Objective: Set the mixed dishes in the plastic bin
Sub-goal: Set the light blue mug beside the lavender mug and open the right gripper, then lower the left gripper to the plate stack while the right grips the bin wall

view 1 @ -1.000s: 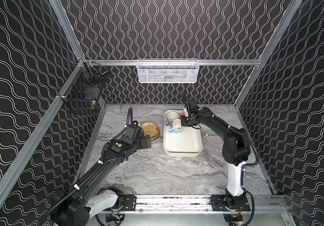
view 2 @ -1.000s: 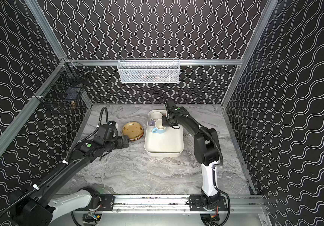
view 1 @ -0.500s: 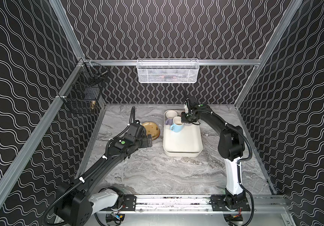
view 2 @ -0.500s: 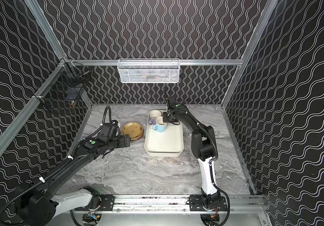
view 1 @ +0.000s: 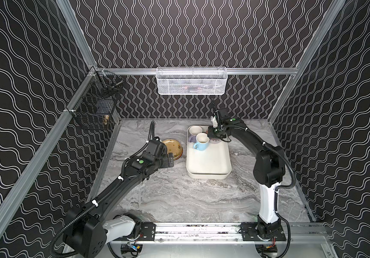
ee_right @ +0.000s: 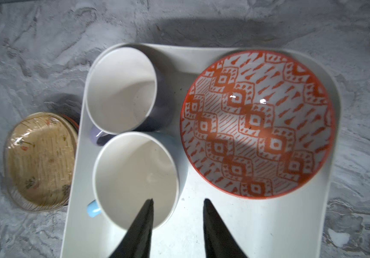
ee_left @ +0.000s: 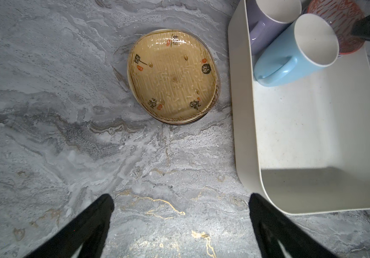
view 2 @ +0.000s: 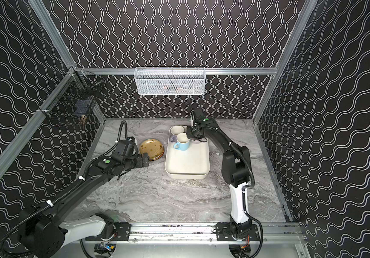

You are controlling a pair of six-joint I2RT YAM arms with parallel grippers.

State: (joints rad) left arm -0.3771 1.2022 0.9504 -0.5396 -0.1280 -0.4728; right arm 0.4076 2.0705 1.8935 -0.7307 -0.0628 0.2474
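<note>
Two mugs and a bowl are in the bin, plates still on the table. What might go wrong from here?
1. The right gripper straddles the rim of the blue mug, one finger inside. Pulling away sideways might snag it and knock it into the lilac mug beside it.
2. The plates lie flat and stacked close to the bin. The open left gripper may shove them against its wall or lift only the top one.

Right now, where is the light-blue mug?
In both top views the light-blue mug stands in the far half of the plastic bin, just in front of the lilac mug, with the orange-patterned bowl to its right.
</note>
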